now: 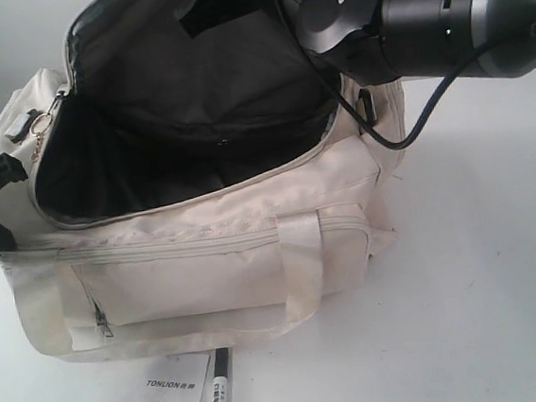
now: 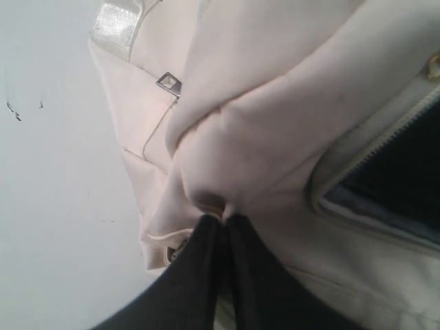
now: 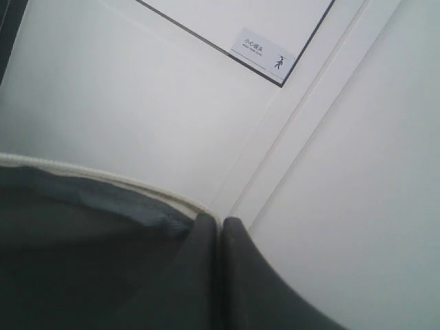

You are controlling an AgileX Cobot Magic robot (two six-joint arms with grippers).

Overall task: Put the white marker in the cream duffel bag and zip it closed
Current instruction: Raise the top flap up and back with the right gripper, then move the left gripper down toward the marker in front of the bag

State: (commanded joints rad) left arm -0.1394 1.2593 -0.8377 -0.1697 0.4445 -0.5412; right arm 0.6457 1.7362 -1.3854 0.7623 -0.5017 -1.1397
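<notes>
The white marker [image 1: 218, 396] lies flat on the table [image 1: 483, 266], outside the cream duffel bag [image 1: 208, 273]. It is between the pocket [image 1: 180, 276] side of the bag and the table edge on that side, just beside a white card [image 1: 172, 386]. Its long axis runs from the bag toward that table edge. The dark cap end points to the bag, and the other end goes out of the picture. The bag stands wide open with its flap [image 1: 189, 66] lifted, so the black inside is free to receive the marker. The left gripper [image 2: 223, 218] has its jaws pressed together on a fold of cream cloth at the end of the bag. The right gripper [image 3: 220, 221] is also closed, and the rim of the raised flap seems to be between its jaws, at the far side of the bag. Both grippers are therefore busy and well apart from the marker, with the bag's body between them and it. The left one seems nearer, I think. To take the marker, the jaws must open and close across its thin barrel, not along it.
</notes>
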